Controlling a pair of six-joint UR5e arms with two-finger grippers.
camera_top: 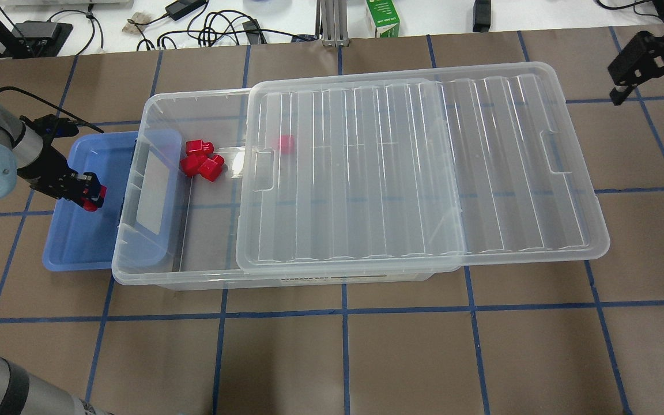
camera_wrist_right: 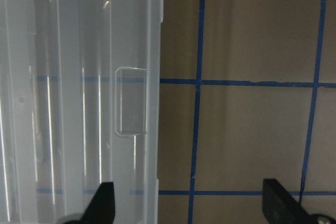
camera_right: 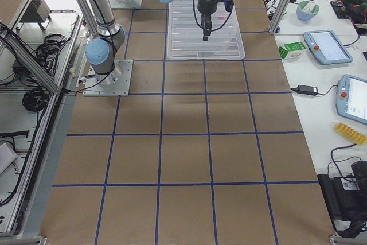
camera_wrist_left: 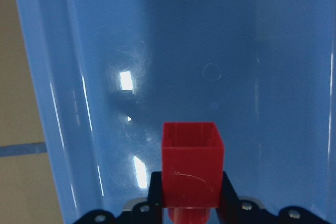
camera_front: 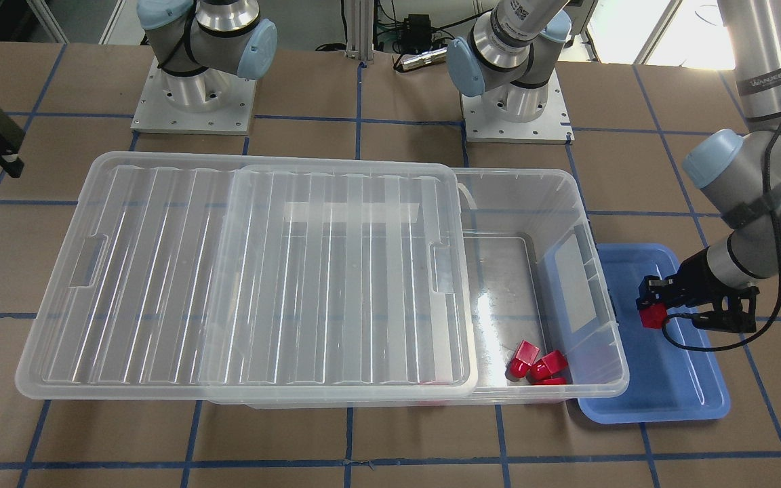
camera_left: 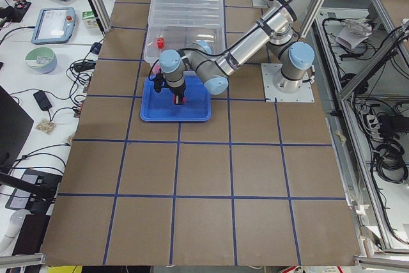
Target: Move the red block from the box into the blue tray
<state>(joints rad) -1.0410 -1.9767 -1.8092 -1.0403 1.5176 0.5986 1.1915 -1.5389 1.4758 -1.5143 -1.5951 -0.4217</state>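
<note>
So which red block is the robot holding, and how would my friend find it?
Find the big clear box, then the blue tray beside its open end. Over that tray, the left end effector pinches one red block. It's the only one gripped and outside the box; the other red blocks lie loose inside it.

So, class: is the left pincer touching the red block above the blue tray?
Touching. In the left wrist view the left pincer has its black fingers pressed against both sides of the red block, with no gap.
</note>
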